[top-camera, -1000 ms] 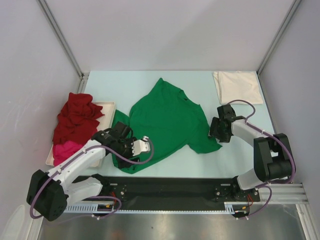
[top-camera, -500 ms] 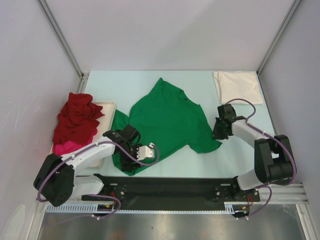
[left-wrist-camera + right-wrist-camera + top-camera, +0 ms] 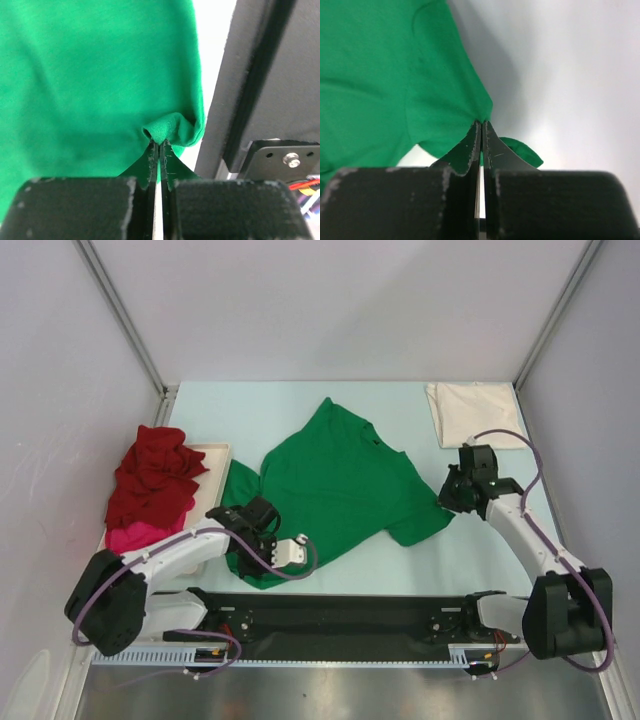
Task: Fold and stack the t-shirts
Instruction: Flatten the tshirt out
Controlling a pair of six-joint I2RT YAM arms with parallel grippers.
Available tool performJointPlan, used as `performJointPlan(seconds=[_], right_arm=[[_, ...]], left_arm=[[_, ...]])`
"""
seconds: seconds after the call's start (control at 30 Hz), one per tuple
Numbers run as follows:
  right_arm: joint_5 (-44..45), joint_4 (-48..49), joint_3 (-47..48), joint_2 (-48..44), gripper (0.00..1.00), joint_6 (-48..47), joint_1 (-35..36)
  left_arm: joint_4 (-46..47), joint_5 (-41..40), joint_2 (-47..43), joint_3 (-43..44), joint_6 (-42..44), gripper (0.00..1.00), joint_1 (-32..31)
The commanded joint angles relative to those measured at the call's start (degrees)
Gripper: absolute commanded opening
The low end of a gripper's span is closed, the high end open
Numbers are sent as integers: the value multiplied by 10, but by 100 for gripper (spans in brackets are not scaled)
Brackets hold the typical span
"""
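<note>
Left wrist view: the left jaws are seen pressed almost fully together on a small bunched fold of the bright green t-shirt (image 3: 90, 75), with only a hairline gap left between them. This pinch is made at the shirt's near edge, just beside the black base rail (image 3: 260, 75). In the right wrist view, the right jaws are likewise closed tight on the green cloth (image 3: 380, 75), gripped at the tip of a sleeve or corner, and pale worktop (image 3: 570, 60) is seen beyond it. From the top external view, the green t-shirt (image 3: 335, 475) is shown spread across the middle of the worktop (image 3: 250, 405). Its near left part is bunched under the left jaws, and its right corner is drawn out toward the right jaws. Further back on the left, a cream tray (image 3: 215, 452) is loaded with the crumpled dark red t-shirt (image 3: 150, 480). The magenta pink t-shirt (image 3: 128, 537) is seen at the red one's near edge and is possibly tucked partly beneath it, though the overlap cannot be made out clearly. At the far right corner, the cream-white t-shirt (image 3: 477, 412) is laid flat and folded, well apart from the green one.
</note>
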Motion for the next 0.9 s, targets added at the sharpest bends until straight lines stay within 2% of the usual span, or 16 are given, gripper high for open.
performJointPlan(seconds=[0.0, 0.07, 0.1, 0.27, 0.4, 0.5, 0.53, 0.67, 0.77, 0.87], right_arm=[[-3, -50, 48, -50, 0, -3, -5], [-4, -70, 67, -82, 0, -4, -7], [-5, -96, 96, -93, 0, -4, -7], [6, -185, 234, -180, 0, -5, -9], [35, -225, 401, -218, 0, -4, -10], [36, -246, 478, -223, 0, -3, -9], [39, -251, 521, -223, 0, -1, -9], [43, -240, 569, -203, 0, -9, -9], [37, -188, 562, -165, 0, -12, -9], [21, -119, 567, -93, 0, -10, -10]], left_arm=[[25, -19, -57, 26, -26, 0, 3], [33, -40, -98, 75, -52, 0, 27], [30, -55, -108, 132, -72, 0, 40], [-52, -68, -134, 339, -106, 0, 150], [-101, -132, -155, 496, -139, 0, 178], [-121, -188, -161, 598, -158, 0, 181], [-123, -221, -161, 622, -161, 0, 182], [-109, -278, -146, 698, -146, 0, 182], [-62, -302, -121, 686, -119, 0, 184], [-11, -275, -75, 674, -103, 0, 204]])
